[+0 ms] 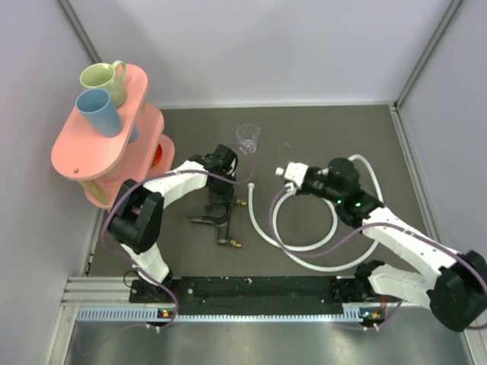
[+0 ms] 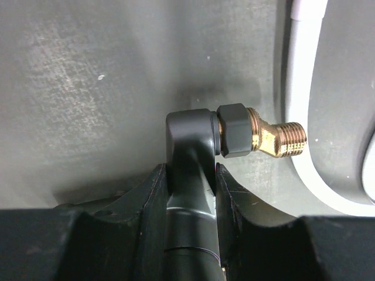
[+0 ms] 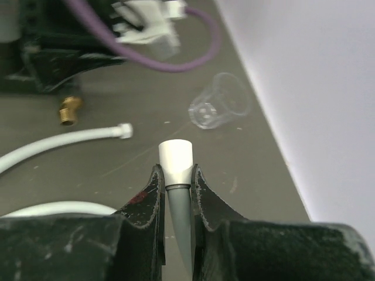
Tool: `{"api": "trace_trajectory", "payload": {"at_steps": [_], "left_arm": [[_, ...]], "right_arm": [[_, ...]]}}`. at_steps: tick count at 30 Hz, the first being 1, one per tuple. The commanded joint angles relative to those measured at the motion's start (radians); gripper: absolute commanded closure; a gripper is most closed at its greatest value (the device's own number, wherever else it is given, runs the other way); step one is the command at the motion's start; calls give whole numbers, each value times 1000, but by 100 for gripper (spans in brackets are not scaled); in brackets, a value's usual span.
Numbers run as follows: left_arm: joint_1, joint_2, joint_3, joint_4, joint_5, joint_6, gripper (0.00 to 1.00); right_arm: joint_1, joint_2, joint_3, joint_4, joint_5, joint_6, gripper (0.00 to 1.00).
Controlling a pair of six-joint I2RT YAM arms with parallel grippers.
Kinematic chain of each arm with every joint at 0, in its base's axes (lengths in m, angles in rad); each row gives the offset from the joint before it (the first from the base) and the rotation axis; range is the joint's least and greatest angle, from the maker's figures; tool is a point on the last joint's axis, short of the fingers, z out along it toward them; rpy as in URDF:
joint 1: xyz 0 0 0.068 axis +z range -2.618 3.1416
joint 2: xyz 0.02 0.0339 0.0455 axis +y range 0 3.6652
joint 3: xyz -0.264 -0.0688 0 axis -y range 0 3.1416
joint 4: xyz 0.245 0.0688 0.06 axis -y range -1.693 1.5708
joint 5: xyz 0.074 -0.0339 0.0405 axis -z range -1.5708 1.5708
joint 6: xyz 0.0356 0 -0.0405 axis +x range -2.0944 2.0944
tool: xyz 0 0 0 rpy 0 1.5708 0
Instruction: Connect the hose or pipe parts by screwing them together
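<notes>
- The left gripper (image 2: 192,178) was closed narrowly on the black fitting (image 2: 188,137), with a finger pressed against each side of its dark stem.
- The fitting was matte black, with a black collar nut and an angled, threaded brass tip (image 2: 278,136) pointing right. Whether it rested on the table (image 1: 342,129) could not be told.
- The right gripper (image 3: 176,178) was almost shut, pinching the white hose (image 1: 304,245) just behind its white end connector (image 3: 176,157), which stuck out past the fingertips.
- Only the overhead view showed the hose lying in loops between the arms. It also showed the fitting to their left, with a second brass tip (image 1: 236,243) nearer the bases.
- The right wrist and overhead views showed the hose's other end (image 3: 124,130) lying flat on the table, near a clear cup (image 3: 220,108).
</notes>
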Motion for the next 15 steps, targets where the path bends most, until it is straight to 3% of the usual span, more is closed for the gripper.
{"api": "trace_trajectory", "payload": {"at_steps": [1,5,12,15], "left_arm": [[2,-61,50,26,124,17,100],[15,-52,45,29,199,22,100],[60,-67,13,54,283,30,100],[71,-69,7,58,306,36,100]], "right_arm": [[125,112,5,7,64,-196,100],[241,195,19,-6,173,-300,100],[381,320,-38,181,351,-396,100],[392,369,-35,238,342,-379,100]]}}
